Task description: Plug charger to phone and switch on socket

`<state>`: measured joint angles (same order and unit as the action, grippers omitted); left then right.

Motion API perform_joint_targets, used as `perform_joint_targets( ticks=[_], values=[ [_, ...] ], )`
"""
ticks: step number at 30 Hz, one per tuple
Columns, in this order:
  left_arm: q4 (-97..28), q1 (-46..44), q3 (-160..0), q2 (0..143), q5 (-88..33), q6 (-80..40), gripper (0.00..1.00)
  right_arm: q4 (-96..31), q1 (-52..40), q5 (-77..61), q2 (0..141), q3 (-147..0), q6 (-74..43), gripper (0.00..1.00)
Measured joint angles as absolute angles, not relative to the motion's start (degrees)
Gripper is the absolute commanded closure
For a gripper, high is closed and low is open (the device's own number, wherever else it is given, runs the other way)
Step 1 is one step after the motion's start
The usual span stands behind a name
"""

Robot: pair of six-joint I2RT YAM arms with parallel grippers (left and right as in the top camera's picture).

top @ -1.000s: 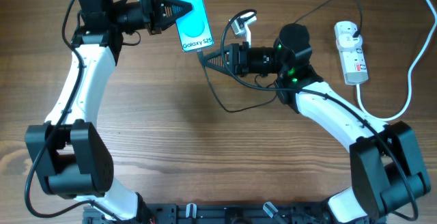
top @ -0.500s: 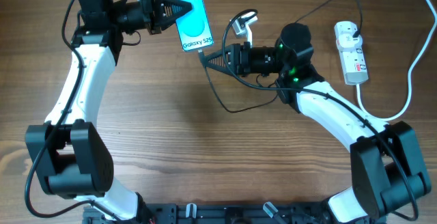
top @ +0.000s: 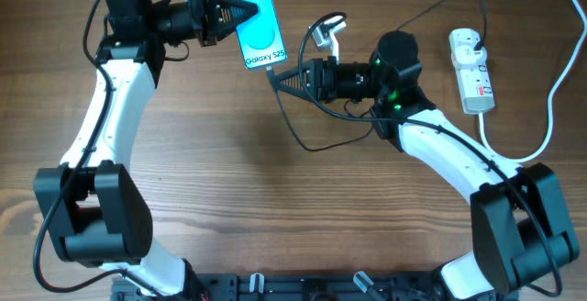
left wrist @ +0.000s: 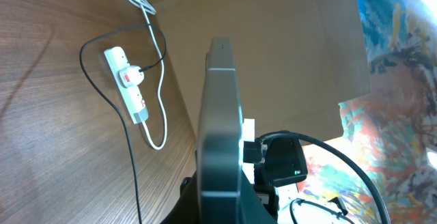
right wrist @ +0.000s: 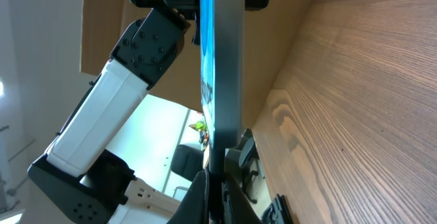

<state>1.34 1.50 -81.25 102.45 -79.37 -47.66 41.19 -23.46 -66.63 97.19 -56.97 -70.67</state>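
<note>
The phone (top: pixel 257 21), with a cyan screen reading "Galaxy S25", is held off the table at the back. My left gripper (top: pixel 240 14) is shut on its left edge. My right gripper (top: pixel 278 79) is shut on the charger plug (top: pixel 271 70), right at the phone's bottom edge. The thin black cable (top: pixel 303 140) loops across the table toward the white socket (top: pixel 470 72) at the right. The left wrist view shows the phone edge-on (left wrist: pixel 220 135) and the socket (left wrist: pixel 126 80) far off. The right wrist view shows the phone's edge (right wrist: pixel 222 60) directly above my closed fingers (right wrist: pixel 217 183).
A thick white lead (top: pixel 550 108) curves from the socket off the table's right back corner. A white plug (top: pixel 479 46) sits in the socket. My right arm (top: pixel 440 145) stretches across the right half of the wooden table (top: pixel 229 200).
</note>
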Motion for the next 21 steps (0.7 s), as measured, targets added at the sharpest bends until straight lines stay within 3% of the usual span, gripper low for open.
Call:
perform_joint_targets(
  ticks=[21],
  values=[
    [1.3,1.0,-81.3,102.5,-79.0,-46.7,0.96,41.2,-23.5,-66.2,97.2,-56.9,-70.7,0.96]
  ],
)
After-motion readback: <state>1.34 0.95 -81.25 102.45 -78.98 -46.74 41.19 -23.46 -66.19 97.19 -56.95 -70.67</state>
